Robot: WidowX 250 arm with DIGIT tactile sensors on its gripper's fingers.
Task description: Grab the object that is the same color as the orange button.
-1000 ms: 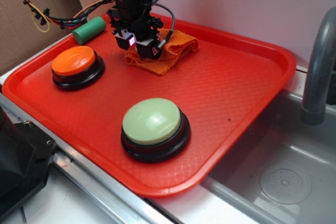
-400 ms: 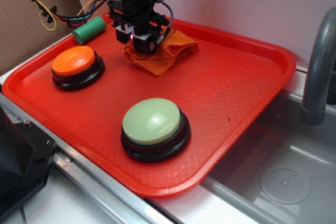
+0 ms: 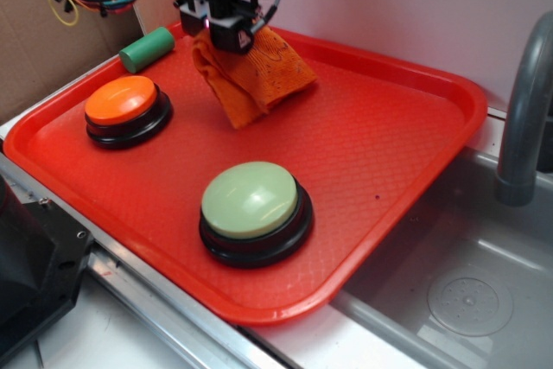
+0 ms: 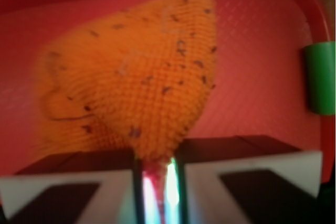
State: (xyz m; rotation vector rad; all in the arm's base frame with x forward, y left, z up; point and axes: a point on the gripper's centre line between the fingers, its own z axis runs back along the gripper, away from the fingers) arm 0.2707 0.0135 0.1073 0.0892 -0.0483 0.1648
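Red tray [image 3: 406, 162] fills most of your view, set beside a grey sink basin [image 3: 467, 291] with a faucet pipe [image 3: 523, 118] at the right edge. On the tray you have the orange button [image 3: 122, 101] at the left, a pale green button [image 3: 251, 200] nearer the front, and a green cylinder [image 3: 147, 49] at the back-left rim.

Progress: the grab looks made. Your tool [image 3: 226, 30] is pinching the orange rag [image 3: 259, 75] by its upper edge — the wrist view shows the cloth [image 4: 142, 93] gathered to a point between the two pads, which stand almost together. The rag hangs from the tool above the rear of the tray; whether its lowest corner still brushes the tray I cannot tell. What remains, in my judgement, is only to hold it clear.

Condition of the rag: nubby woven pile, bright orange matching the button's dome, flecked with small dark specks, draped in a loose folded wedge — limp, no stiffness.
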